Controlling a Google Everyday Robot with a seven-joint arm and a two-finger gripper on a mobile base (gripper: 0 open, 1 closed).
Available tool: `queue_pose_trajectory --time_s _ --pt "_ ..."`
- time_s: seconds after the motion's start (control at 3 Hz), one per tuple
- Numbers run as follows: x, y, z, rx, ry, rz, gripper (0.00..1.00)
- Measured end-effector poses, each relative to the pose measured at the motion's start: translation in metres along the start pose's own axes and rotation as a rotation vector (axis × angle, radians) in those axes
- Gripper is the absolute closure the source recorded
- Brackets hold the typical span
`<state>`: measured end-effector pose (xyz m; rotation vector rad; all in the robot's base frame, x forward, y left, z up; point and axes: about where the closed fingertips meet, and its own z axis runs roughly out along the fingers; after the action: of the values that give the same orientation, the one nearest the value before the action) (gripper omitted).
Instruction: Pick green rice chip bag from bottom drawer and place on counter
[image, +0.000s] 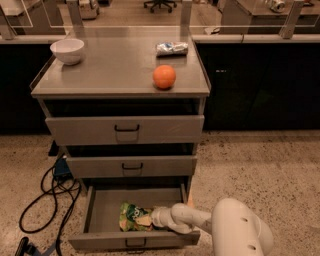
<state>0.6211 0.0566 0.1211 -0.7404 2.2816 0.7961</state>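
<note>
Above the speckled floor (260, 165), the open grey metal bottom drawer (100, 210) holds a crinkly light-green rice chip bag (132, 217). The white end effector (152, 219) is at the bag's right edge, and its grip cannot be told.

**Grey cabinet, one green patch**

The counter (115, 70) is plain grey, like the bottom drawer (100, 212) and the upper drawers (165, 129), each with a black handle (127, 128). The green rice chip bag (134, 217) is light green with a darker logo and a pale orange patch. The off-white gripper (156, 218) sits at its right edge. On top are a white bowl (67, 50), an orange fruit (164, 76) and a silver-blue wrapper (172, 48). The floor (260, 165) is speckled beige, the cables (45, 200) black
</note>
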Motion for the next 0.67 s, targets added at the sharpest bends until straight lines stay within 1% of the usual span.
queue_pose_trajectory --time_s 0.33,0.67 --pt "-0.003 0.001 -0.003 0.000 0.000 0.000 0.89" --pt "-0.049 -0.005 -0.040 0.075 -0.066 -0.066 1.00"
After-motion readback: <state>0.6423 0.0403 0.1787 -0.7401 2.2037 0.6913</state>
